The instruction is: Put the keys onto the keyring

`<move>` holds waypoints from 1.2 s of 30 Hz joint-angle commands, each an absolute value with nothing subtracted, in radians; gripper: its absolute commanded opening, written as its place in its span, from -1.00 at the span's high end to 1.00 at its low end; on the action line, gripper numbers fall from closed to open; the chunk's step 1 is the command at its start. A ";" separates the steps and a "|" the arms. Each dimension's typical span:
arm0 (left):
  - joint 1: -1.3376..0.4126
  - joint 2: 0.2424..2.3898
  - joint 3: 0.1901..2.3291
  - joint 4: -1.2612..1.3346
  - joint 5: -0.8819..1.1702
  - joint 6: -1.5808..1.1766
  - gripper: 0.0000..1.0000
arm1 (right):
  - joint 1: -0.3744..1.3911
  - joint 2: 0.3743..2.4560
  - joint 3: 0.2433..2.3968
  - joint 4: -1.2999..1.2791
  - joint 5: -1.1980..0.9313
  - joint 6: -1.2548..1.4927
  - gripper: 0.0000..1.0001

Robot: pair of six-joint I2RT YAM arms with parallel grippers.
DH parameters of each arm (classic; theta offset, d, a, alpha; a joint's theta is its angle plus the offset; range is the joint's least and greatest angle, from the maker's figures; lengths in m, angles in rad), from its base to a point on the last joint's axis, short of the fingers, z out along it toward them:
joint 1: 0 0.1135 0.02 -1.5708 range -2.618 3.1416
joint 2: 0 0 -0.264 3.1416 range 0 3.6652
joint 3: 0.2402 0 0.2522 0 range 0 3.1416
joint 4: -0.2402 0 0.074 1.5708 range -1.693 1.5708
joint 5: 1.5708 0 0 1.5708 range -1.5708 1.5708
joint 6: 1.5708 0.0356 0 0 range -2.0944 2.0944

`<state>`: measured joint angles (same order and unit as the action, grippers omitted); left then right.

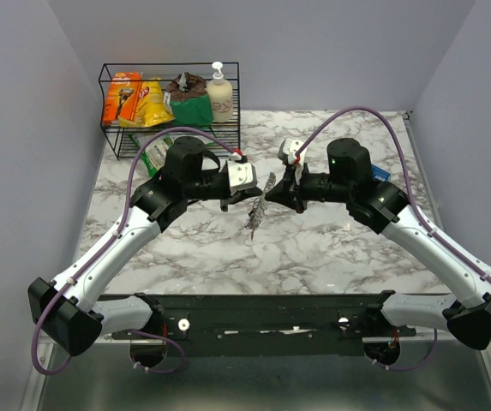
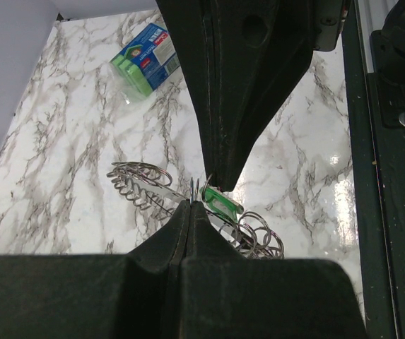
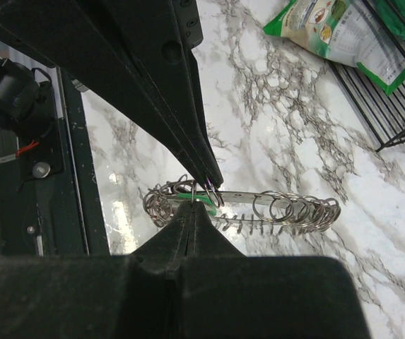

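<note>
- The left gripper [image 2: 191, 206] was pinched fully shut, its tips apparently nipping a thin wire loop of the keyring [image 3: 294, 210].
- The right gripper [image 3: 191, 206] was shut too, tip to tip with the left, seemingly on a green key [image 2: 222, 201].
- The keyring stretched out to either side of both tips, above the table [image 1: 314, 248].
- It looked light, floppy and slippery, with loose metal that would swing, so bare wire beside the tips seemed the surest hold.

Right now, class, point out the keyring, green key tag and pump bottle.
keyring [image 3: 305, 210]: right wrist view, rings at its right end.
green key tag [image 2: 223, 203]: left wrist view, its plastic face.
pump bottle [image 1: 219, 101]: top view, its body.
</note>
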<state>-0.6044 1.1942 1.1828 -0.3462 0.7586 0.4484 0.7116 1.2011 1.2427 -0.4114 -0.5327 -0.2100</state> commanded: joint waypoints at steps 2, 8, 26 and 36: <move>-0.614 1.177 1.184 -0.314 0.750 0.460 1.00 | 0.709 1.184 1.261 -0.387 -0.514 -0.209 0.99; -0.615 1.177 1.186 -0.316 0.752 0.463 1.00 | 0.709 1.187 1.258 -0.385 -0.480 -0.206 0.99; -0.618 1.175 1.192 -0.328 0.758 0.465 1.00 | 0.709 1.206 1.264 -0.383 -0.451 -0.195 0.99; -0.621 1.174 1.189 -0.321 0.765 0.463 1.00 | 0.709 1.233 1.301 -0.387 -0.436 -0.178 0.99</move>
